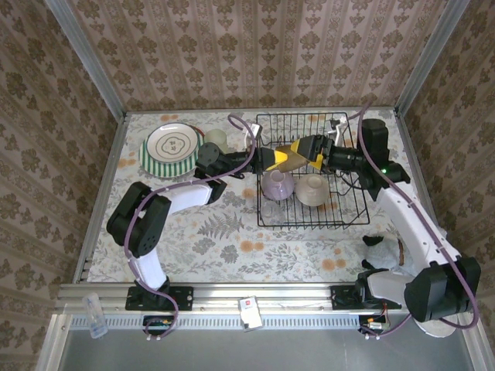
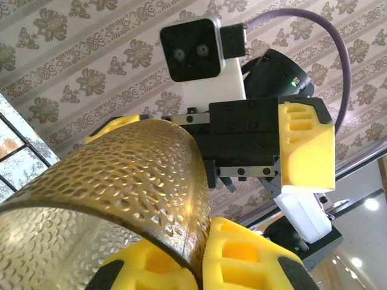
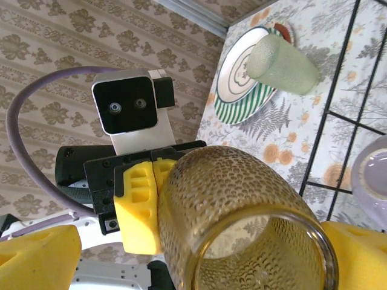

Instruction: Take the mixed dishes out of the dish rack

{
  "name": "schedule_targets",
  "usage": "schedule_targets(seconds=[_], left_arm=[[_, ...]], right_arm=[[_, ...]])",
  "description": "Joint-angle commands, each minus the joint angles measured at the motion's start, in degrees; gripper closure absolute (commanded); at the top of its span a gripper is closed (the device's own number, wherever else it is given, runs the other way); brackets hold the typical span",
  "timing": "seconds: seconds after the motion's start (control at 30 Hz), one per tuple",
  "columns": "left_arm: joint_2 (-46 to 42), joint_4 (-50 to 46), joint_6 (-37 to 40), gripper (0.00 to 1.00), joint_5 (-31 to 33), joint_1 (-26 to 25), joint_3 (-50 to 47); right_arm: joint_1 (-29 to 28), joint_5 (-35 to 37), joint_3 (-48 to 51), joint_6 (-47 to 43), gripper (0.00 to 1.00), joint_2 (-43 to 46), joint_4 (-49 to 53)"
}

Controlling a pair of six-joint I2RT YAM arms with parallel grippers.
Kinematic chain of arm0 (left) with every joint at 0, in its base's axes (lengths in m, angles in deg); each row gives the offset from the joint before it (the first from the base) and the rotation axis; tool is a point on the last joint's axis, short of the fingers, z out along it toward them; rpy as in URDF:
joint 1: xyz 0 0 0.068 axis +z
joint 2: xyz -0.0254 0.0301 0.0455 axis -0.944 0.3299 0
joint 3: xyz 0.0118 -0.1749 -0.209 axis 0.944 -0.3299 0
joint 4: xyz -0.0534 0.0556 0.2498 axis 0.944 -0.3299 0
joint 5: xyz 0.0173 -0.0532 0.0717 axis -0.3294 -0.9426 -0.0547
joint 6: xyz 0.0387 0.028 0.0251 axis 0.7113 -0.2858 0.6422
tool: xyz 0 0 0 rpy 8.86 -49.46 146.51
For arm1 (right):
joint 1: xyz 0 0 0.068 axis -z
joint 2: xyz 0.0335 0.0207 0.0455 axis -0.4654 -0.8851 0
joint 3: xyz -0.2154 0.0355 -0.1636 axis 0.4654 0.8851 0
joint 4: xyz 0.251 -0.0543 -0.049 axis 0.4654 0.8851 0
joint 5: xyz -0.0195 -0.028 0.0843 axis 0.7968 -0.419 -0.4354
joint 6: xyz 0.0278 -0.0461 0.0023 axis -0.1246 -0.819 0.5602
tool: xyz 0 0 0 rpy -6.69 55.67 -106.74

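Top external, floral tabletop [image 1: 232, 239], damask-papered walls [image 1: 247, 54]

Your table [image 1: 232, 239] is covered with a pale floral cloth. The black wire dish rack [image 1: 309, 225] stands on its far right part, square to the edges. Left of the rack, toward the far side, a green-white striped plate [image 1: 152, 162] lies flat, and a pale-green cup [image 1: 215, 138] stands just beside it, between plate and rack. Near the right front corner you'll see a pale object [image 1: 380, 249], perhaps crockery; too much of it is hidden to tell.
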Motion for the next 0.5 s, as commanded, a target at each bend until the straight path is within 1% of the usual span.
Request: schedule_targets(seconds=[0.0,0.1,0.2,0.27,0.47], left_arm=[[-0.91,1.01,-0.19,1.00,1.09,1.06,0.01],[-1.43,0.76,-0.19,1.00,1.48,2.30,-0.28],[-2.75,-0.64,0.68,1.00,1.91,3.72,-0.51],[-4.10,-3.22,2.36,1.00,1.89,4.62,-0.65],[-9.70,-15.32,10.00,1.00,2.29,7.57,-0.74]], right_arm=[[-0.53,5.47,-0.27,-3.56,0.00,3.69,3.38],[-0.63,8.72,0.29,-4.50,0.00,5.89,4.62],[-0.70,9.70,0.75,-5.18,0.00,7.45,5.16],[-0.80,10.28,0.85,-5.60,0.00,8.15,5.59],[-1.11,10.87,0.98,-6.64,0.00,9.02,6.17]])
